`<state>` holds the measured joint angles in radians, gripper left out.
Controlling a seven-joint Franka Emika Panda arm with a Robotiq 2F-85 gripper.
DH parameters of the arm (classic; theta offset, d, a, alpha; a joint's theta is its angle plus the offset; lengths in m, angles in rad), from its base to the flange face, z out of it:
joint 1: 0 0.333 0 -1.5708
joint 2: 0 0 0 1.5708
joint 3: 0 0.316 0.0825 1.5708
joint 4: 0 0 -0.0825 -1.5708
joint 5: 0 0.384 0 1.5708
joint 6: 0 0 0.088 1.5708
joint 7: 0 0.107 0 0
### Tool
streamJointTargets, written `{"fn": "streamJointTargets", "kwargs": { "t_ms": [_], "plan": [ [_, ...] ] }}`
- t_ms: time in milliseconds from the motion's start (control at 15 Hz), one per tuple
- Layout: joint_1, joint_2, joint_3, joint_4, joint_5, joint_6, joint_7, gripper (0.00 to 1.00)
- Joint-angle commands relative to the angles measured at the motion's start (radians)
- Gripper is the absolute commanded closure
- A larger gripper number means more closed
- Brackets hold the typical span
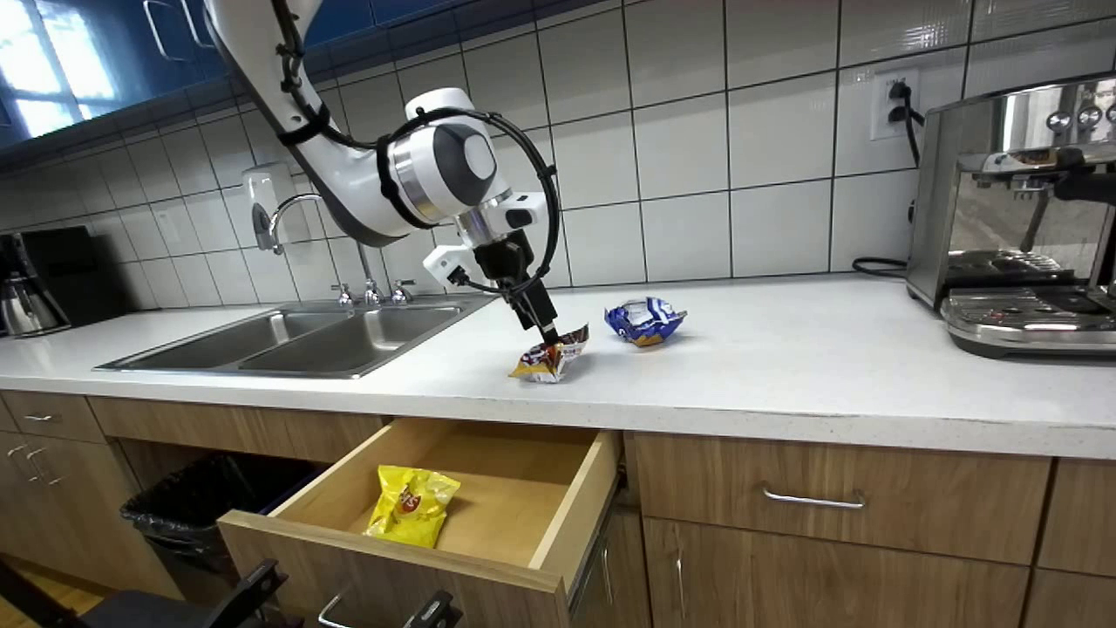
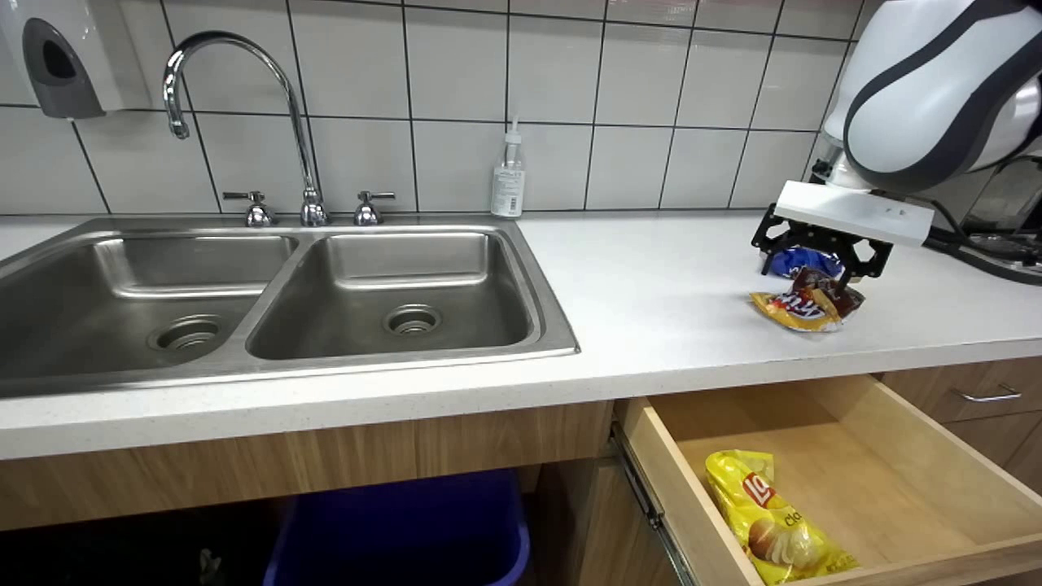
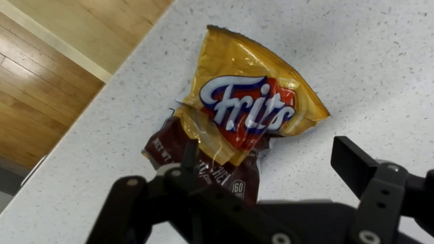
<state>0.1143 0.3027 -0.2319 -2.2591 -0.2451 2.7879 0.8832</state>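
A crumpled gold-and-brown Fritos bag (image 3: 244, 101) lies on the white counter near its front edge; both exterior views show it too. My gripper (image 3: 266, 147) stands open just above it, pointing down. In the wrist view the left finger overlaps the brown part of the bag, while the right finger (image 3: 352, 166) is over bare counter. Whether a fingertip touches the bag I cannot tell. Behind it on the counter sits a crumpled blue bag (image 1: 645, 321), partly hidden by the gripper (image 2: 804, 275) in an exterior view. A yellow chip bag (image 2: 773, 521) lies in the pulled-out drawer (image 2: 863, 456).
The open drawer (image 1: 523, 462) juts out below the counter edge. A double steel sink (image 1: 375, 336) with a faucet is beside the arm, and a pump bottle (image 2: 509, 175) stands behind it. An espresso machine (image 1: 1029, 218) and a lined bin (image 1: 209, 488) are also there.
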Motion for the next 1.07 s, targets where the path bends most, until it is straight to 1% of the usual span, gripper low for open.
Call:
{"fn": "streamJointTargets", "kwargs": {
  "t_ms": [0, 733, 800, 867, 1000],
  "plan": [
    [0.027, 0.037, -0.025, 0.046, -0.009, -0.004, 0.048, 0.00],
    [0.041, 0.066, -0.031, 0.076, 0.006, -0.007, 0.044, 0.00],
    [0.042, 0.067, -0.033, 0.076, 0.005, -0.007, 0.045, 0.11],
    [0.042, 0.067, -0.033, 0.076, 0.005, -0.006, 0.046, 0.26],
    [0.043, 0.067, -0.033, 0.076, 0.004, -0.005, 0.045, 0.42]
  ]
}}
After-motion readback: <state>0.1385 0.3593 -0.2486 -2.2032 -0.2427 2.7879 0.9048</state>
